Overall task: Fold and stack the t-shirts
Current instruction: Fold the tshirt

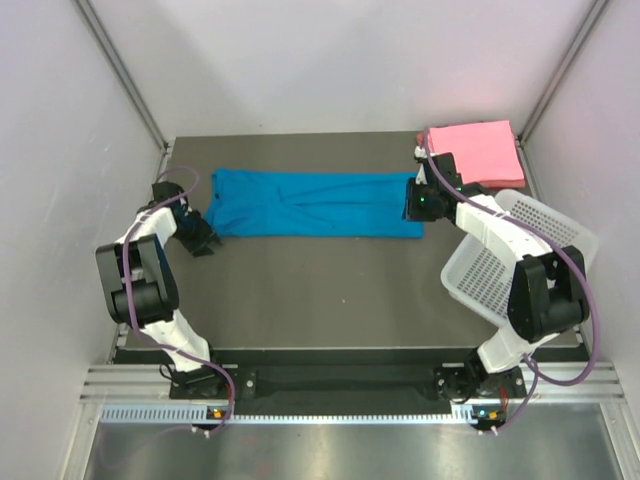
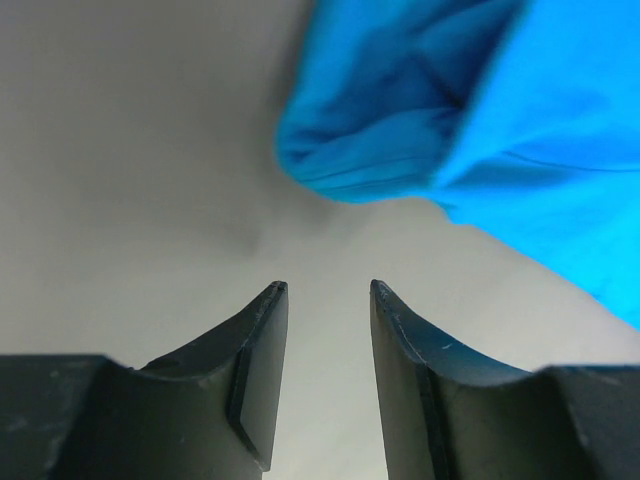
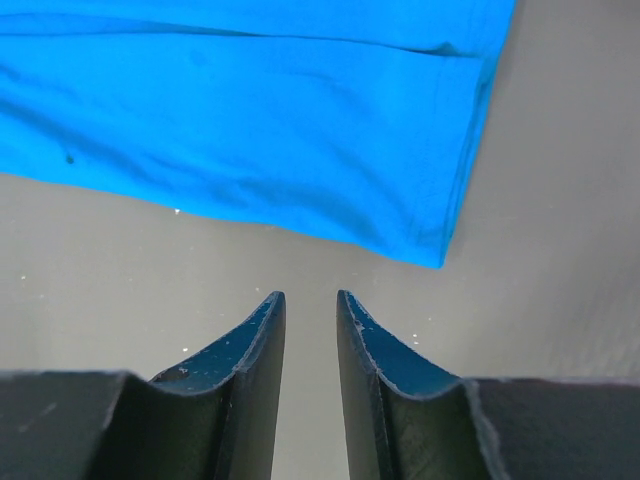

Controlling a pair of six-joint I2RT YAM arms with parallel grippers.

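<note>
Bending low, left gripper (image 2: 328,288) beside blue t-shirt (image 1: 315,215).

A matte grey tabletop (image 1: 320,300) fills the middle. A white perforated basket (image 1: 478,278) sits at its right edge, turned at an angle to it. Pale walls (image 1: 300,60) close three sides, and a metal rail (image 1: 120,385) runs along the near edge.

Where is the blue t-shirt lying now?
In the top view, the blue t-shirt lies folded into a long strip in the middle, left of the pink stack and the white basket.
</note>
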